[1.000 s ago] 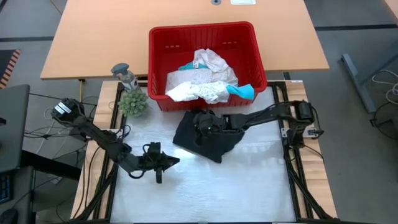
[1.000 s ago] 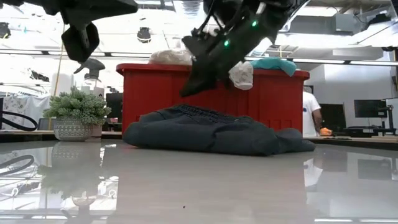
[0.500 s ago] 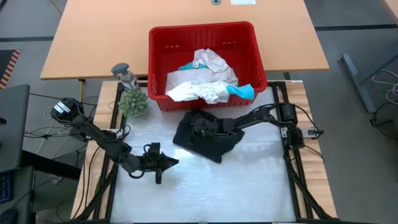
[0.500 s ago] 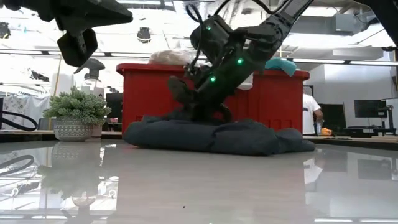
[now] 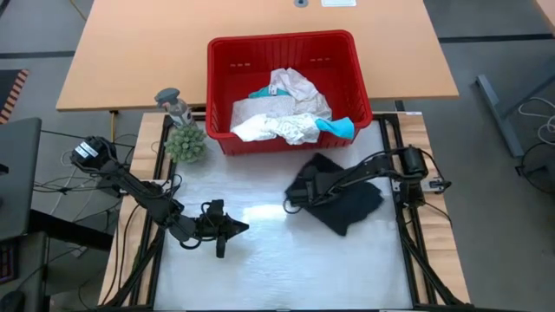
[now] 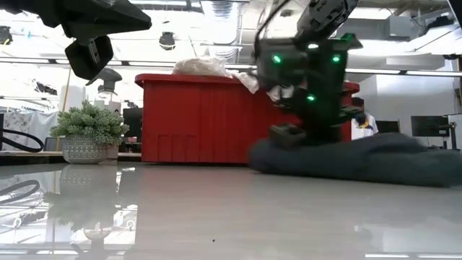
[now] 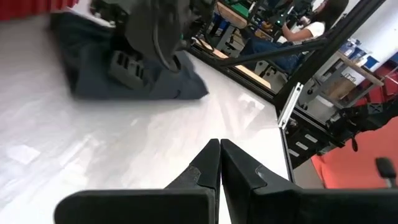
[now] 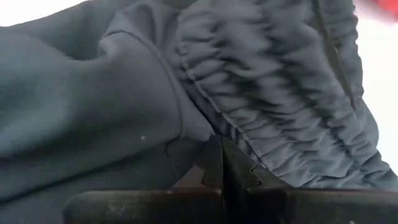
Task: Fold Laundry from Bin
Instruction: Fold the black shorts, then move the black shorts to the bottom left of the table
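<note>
Garment, black (image 5: 347,201), lies bunched on table (image 5: 260,260) just in front of red bin (image 5: 286,52), toward its right corner. Right pincer (image 5: 293,204) sits at garment's left edge, shut, pinching cloth. White and teal laundry (image 5: 282,113) heaped in bin. Left pincer (image 5: 232,227) shut, empty, well left of garment, nr front of table.

Under my dark fingers (image 8: 214,163) lies the black garment (image 5: 342,195) with its gathered ribbing, beyond it the red bin (image 5: 221,61) holds white lacy-patterned cloth (image 5: 277,117) and a teal piece (image 5: 340,126), beside a green plant (image 5: 186,143).
</note>
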